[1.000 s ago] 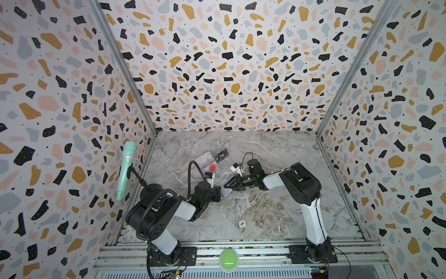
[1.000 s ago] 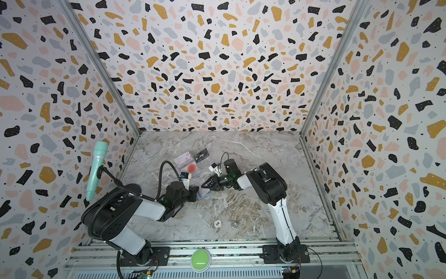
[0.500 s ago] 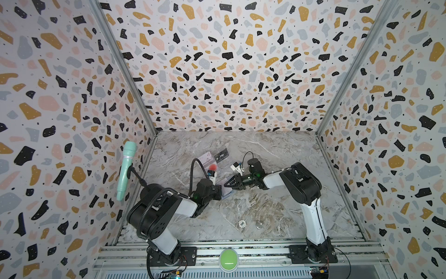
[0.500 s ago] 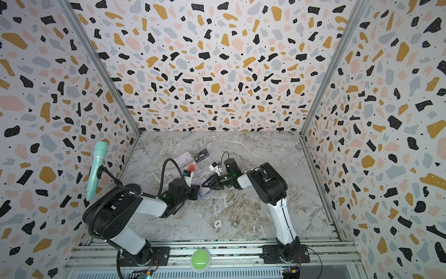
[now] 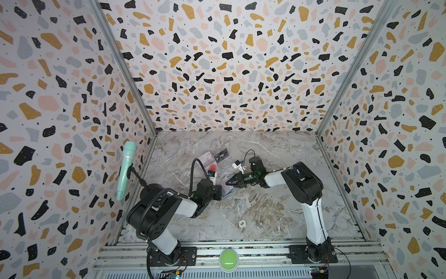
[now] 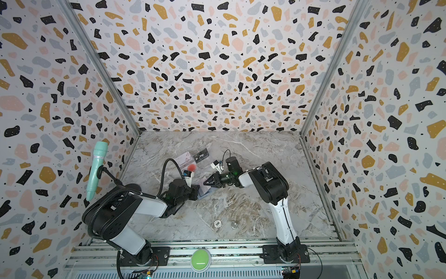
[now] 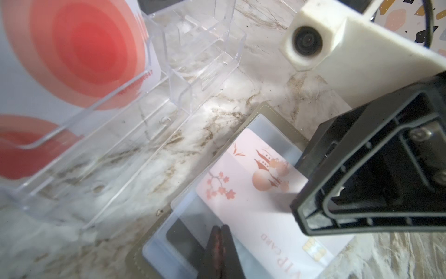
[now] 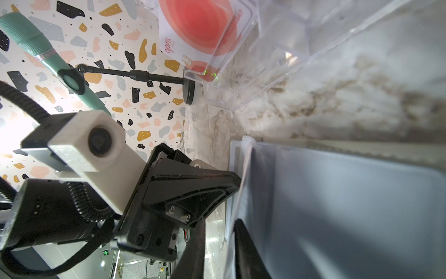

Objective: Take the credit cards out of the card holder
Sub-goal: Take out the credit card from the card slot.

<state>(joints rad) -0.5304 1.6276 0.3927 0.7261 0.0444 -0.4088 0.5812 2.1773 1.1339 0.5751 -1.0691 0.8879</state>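
Seeing card holder [image 7: 268, 123] open on the counter [image 5: 253, 207] between both arms, white-pinkish card [image 7: 241, 193] half out of its pocket. Resting on holder with left fingers [image 7: 218, 253], together. Straddling card's edge with right fingers [image 8: 248, 253], slightly apart.

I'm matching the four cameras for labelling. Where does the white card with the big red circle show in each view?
Top view: red-circle card mid-table, just left of centre.
Top view: the card again, same spot.
Left wrist: big and close, standing in the clear tray.
Right wrist: behind the tray's wall, partly cut off by the frame edge.
Shared landmark: the open card holder, lying nearer the robot than the card.
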